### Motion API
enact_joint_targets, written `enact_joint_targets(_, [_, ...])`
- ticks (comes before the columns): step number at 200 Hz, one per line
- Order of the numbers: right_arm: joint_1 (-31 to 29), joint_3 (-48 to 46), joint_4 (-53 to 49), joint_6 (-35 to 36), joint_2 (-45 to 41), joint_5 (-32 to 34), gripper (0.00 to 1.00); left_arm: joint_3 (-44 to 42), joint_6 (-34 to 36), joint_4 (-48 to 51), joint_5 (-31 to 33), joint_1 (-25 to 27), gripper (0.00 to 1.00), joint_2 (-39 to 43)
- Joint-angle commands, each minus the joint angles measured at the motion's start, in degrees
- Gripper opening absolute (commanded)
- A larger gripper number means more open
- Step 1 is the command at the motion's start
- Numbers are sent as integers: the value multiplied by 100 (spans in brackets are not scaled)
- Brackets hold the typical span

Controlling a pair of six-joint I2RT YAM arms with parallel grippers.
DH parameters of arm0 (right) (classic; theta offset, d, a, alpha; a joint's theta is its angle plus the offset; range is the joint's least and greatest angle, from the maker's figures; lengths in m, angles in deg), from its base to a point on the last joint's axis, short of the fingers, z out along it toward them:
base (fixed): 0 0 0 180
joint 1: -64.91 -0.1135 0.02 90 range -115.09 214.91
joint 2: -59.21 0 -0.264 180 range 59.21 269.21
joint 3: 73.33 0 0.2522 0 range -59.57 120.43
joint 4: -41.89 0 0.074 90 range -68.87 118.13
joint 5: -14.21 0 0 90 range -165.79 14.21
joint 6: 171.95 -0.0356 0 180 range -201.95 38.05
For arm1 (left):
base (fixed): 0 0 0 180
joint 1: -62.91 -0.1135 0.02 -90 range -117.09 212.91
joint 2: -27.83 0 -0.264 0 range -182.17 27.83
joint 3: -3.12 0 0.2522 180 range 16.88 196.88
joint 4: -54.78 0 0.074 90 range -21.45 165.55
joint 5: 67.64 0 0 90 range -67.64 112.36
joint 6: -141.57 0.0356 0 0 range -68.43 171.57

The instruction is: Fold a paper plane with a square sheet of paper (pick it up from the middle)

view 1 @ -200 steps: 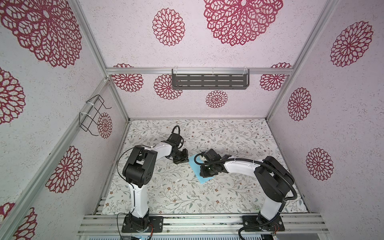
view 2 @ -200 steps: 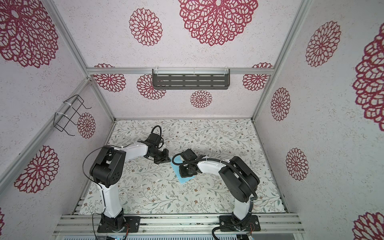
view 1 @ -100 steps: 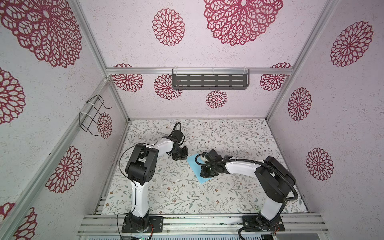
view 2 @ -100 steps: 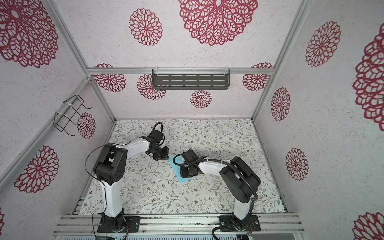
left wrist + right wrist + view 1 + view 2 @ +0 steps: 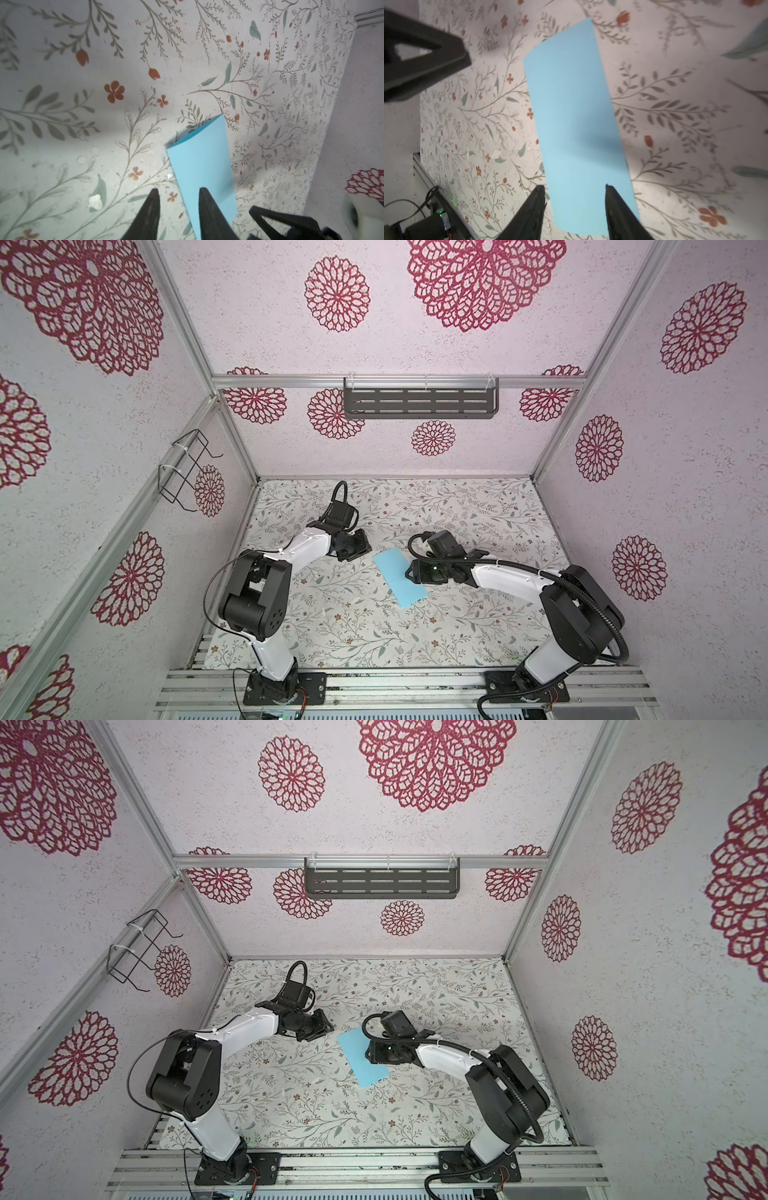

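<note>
Folded blue paper (image 5: 400, 581) lies flat on the surface (image 5: 332, 626) — left gripper (image 5: 177, 189) spread nearby; right gripper (image 5: 574, 186) spread above it, empty.

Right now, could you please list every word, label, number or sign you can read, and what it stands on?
No readable text in any view.
The light-blue paper is plain; the table cover and the walls carry only flower prints.
The green-lit device is too blurred to tell.

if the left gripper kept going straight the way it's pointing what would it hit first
Most likely the folded light-blue paper sheet, lying on the floral-printed table just ahead of the left gripper, whose jaws stand apart. How high the tips sit above the paper is unclear.
</note>
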Motion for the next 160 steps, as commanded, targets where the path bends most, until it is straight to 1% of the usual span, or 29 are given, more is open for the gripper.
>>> enact_joint_targets(1, [219,-74,-249,-46,-101,55,56,-252,-579,-609,-258,112,43,19])
enact_joint_targets(20, [323,-84,-406,29,-23,-115,58,-310,-715,-786,-374,168,46,-115])
enact_joint_targets(59, [359,-200,-519,53,33,-389,59,-212,-825,-918,-591,229,47,-489])
enact_joint_targets(101, [350,-480,-465,-17,-25,-597,59,18,-742,-815,-649,237,48,-811])
enact_joint_targets(145, [328,-879,83,-438,-101,-1062,58,431,-527,-617,-809,266,48,-1144])
enact_joint_targets(148, [325,-915,151,-492,-98,-1100,58,473,-509,-590,-813,270,47,-1343])
enact_joint_targets(160, [304,-1076,504,-744,-111,-1335,58,648,-414,-541,-875,272,47,-1519])
